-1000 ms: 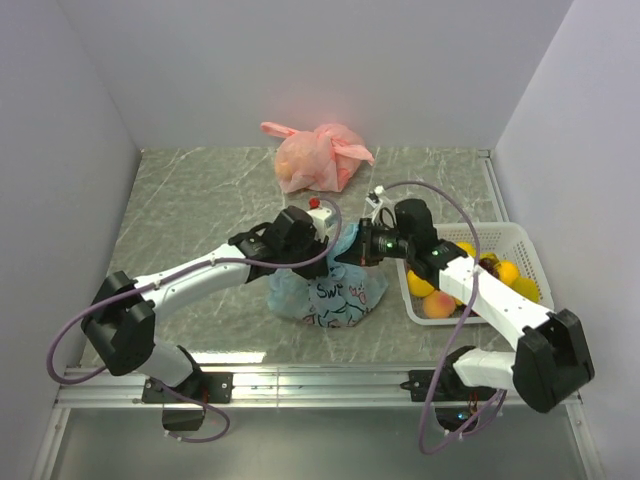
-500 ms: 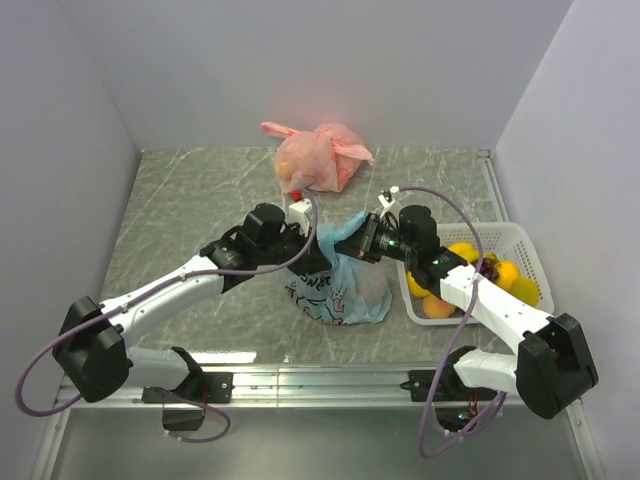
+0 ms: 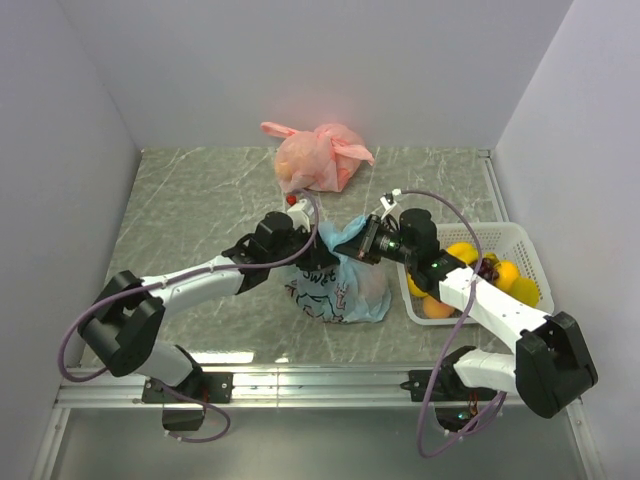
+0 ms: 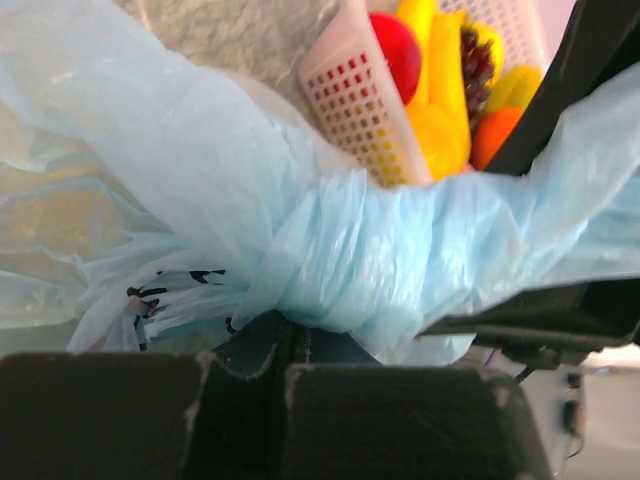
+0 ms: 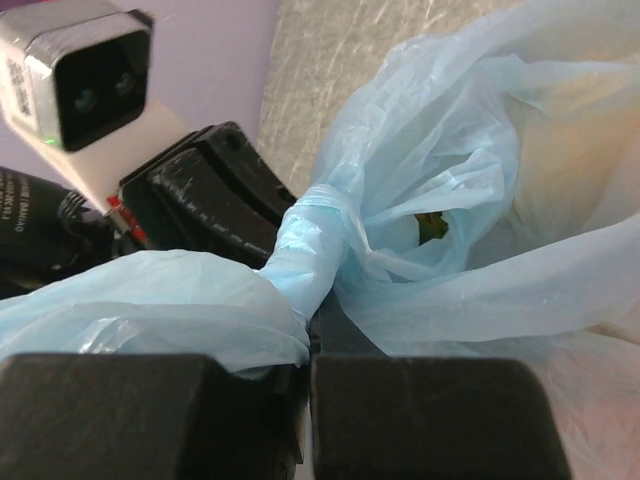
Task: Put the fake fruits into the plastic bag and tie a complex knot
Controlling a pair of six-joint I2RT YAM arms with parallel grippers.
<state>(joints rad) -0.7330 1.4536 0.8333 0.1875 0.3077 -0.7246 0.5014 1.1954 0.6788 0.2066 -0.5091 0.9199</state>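
Plain white walls (image 3: pixel 300 60) enclose a grey-green marbled tabletop (image 3: pixel 190 200) on three sides.

two white arms (image 3: pixel 190 284) with black joints and looping purple cables (image 3: pixel 440 198).

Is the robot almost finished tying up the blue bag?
Partly. Done: something peach shows through the blue bag, and its handles are wound into a first twist. In hand: both arms' jaws are shut on those handles. Left: tightening and more loops; the basket holds fruits too.
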